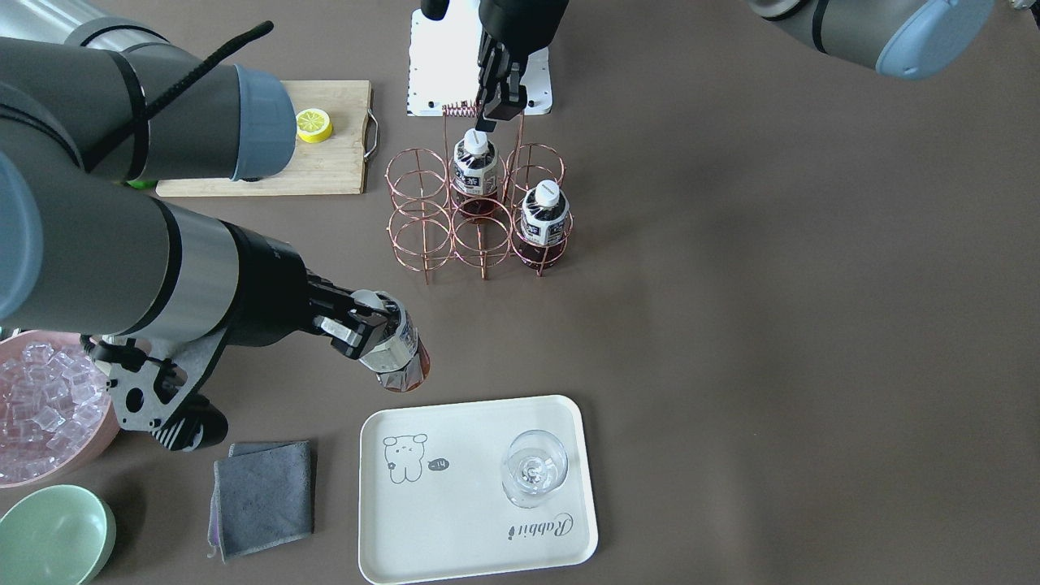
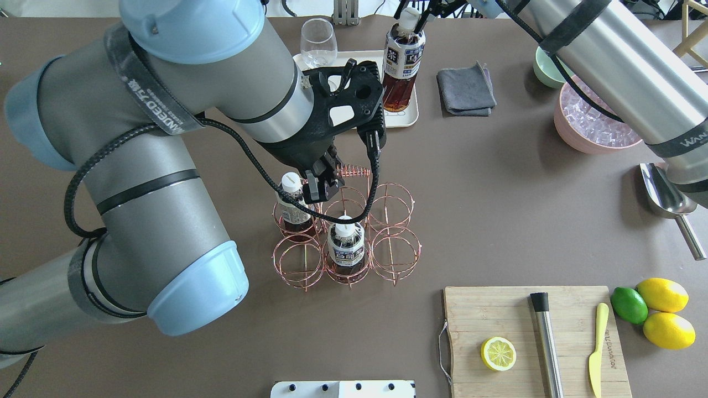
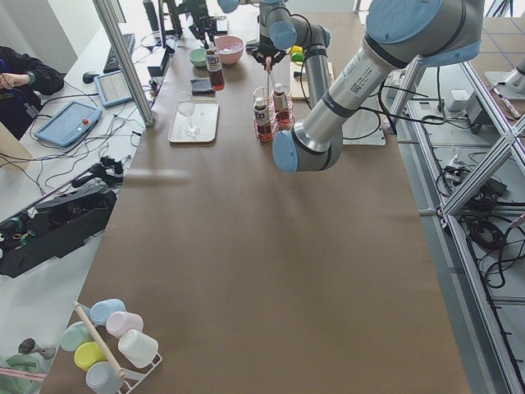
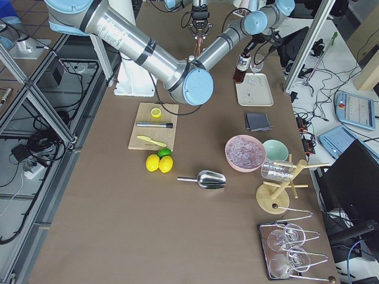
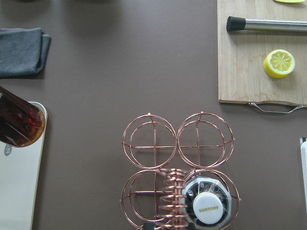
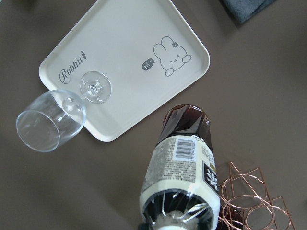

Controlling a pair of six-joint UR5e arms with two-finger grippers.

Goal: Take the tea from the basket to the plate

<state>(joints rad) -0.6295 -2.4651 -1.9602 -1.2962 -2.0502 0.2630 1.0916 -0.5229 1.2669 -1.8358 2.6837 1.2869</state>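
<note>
My right gripper (image 1: pixel 366 325) is shut on the neck of a tea bottle (image 1: pixel 398 357) and holds it tilted in the air, just short of the cream plate's (image 1: pixel 463 536) near edge. In the right wrist view the bottle's (image 6: pixel 184 158) base hangs beside the plate (image 6: pixel 129 52). Two more tea bottles (image 1: pixel 475 166) (image 1: pixel 544 215) stand in the copper wire basket (image 1: pixel 422 219). My left gripper (image 1: pixel 497 110) is shut on the basket's looped handle. A clear stemmed glass (image 1: pixel 534 467) stands on the plate.
A grey cloth (image 1: pixel 264 496), a pink bowl of ice (image 1: pixel 45 406) and a pale green bowl (image 1: pixel 53 536) lie beside the plate. A wooden cutting board (image 1: pixel 325 154) with a lemon half (image 1: pixel 314 125) is in front of the basket, to its right. A metal scoop (image 2: pixel 666 193) lies at the right.
</note>
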